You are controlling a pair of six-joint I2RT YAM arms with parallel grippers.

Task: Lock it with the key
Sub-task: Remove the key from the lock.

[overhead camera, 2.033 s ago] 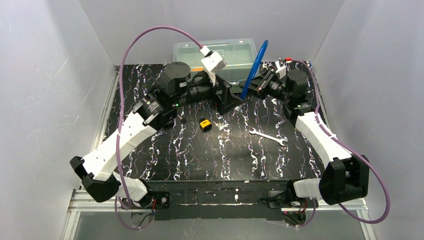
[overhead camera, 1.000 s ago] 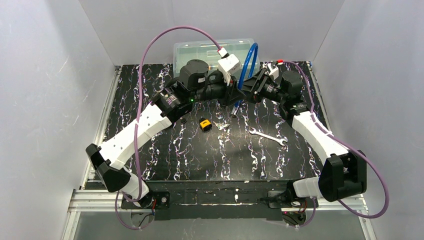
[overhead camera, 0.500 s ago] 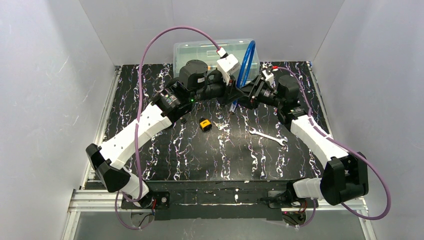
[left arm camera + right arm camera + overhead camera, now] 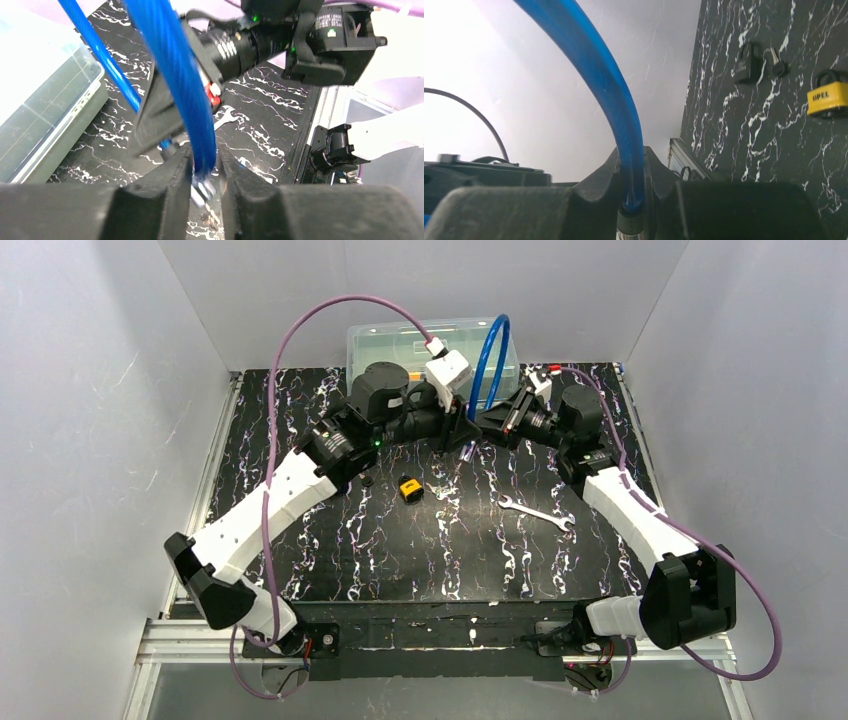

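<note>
Left gripper [image 4: 202,172] and right gripper [image 4: 631,182] are each pinching 1 glossy blue cable [image 4: 492,352], arching overhead; only the right wrist is showing the yellow padlock [image 4: 830,97] lettering.

text "OPEL" | on: yellow padlock [image 4: 830,98] | arm motor stickers [image 4: 331,34]: print too blurred to read

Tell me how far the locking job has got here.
Done: nothing visibly locked. In hand: the left fingers and right fingers each clamp an end of the blue cable, bowed into a loop. Left: the key lies untouched on the table beside the yellow padlock.
</note>
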